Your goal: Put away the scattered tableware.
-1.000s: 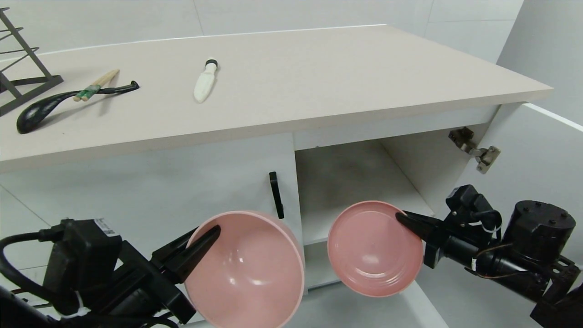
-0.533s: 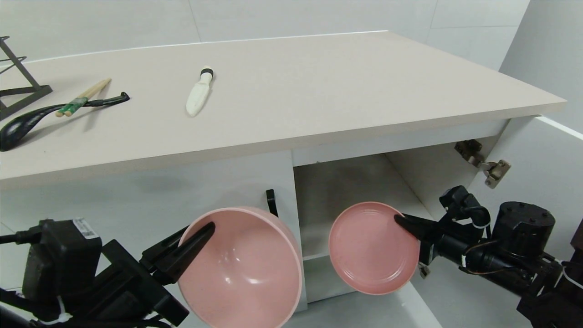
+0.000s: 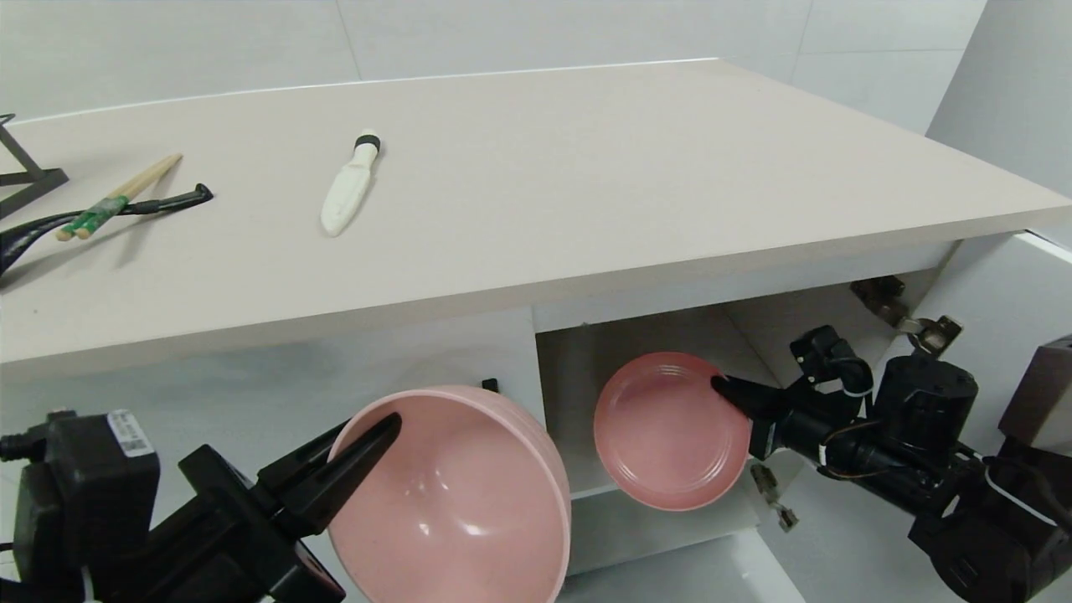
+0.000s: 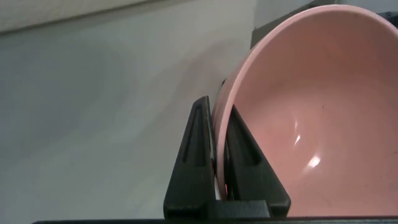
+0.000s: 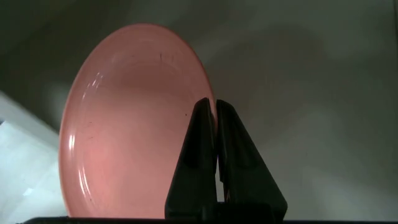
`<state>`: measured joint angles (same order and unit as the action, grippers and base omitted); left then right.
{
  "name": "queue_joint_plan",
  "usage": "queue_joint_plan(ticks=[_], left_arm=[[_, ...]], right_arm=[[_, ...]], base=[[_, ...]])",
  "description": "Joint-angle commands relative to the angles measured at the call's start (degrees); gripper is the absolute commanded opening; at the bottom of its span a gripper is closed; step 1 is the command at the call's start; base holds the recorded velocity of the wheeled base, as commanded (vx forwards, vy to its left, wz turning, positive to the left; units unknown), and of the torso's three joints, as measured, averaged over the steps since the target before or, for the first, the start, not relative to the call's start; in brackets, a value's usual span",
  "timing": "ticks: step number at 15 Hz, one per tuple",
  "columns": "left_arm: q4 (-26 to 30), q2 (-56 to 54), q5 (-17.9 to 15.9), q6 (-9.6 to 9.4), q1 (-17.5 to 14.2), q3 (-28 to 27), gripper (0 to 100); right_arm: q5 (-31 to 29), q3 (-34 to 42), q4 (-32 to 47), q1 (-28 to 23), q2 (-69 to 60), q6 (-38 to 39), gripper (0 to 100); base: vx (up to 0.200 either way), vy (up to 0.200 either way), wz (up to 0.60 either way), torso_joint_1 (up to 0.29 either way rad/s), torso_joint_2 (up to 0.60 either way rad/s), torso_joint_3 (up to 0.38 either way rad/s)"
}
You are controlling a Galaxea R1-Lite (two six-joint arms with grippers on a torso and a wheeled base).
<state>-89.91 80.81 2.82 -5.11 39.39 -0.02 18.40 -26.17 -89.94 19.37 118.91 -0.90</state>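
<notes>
Head view: right end effector [image 3: 720, 387] clamps plate [image 3: 662, 440] rim, left end effector [image 3: 387, 424] clamps bowl [image 3: 469, 502] (cabinet [image 3: 611, 343] open).

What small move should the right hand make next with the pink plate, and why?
Probably ease the pink plate a little forward into the open cabinet. The right hand grips its rim, the plate stands tilted on edge at the cabinet's opening, and it rests on nothing yet.

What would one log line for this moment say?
left gripper: shut on pink bowl | right gripper: shut on pink plate | pink plate at open cabinet
</notes>
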Motion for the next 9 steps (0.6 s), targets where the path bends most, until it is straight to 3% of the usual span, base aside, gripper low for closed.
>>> queue_joint_plan(ticks=[1, 9], left_arm=[[-0.09, -0.74, 0.00, 0.01, 1.22, 0.02, 0], [-0.09, -0.48, 0.08, 0.01, 1.22, 0.02, 0]], right_arm=[[0.06, -1.16, -0.06, 0.05, 0.71, 0.11, 0], [0.06, -4.59, -0.06, 0.05, 7.04, 3.98, 0]], base=[[0.000, 0.000, 0.00, 0.000, 0.00, 0.000], [0.000, 0.000, 0.00, 0.000, 0.00, 0.000]])
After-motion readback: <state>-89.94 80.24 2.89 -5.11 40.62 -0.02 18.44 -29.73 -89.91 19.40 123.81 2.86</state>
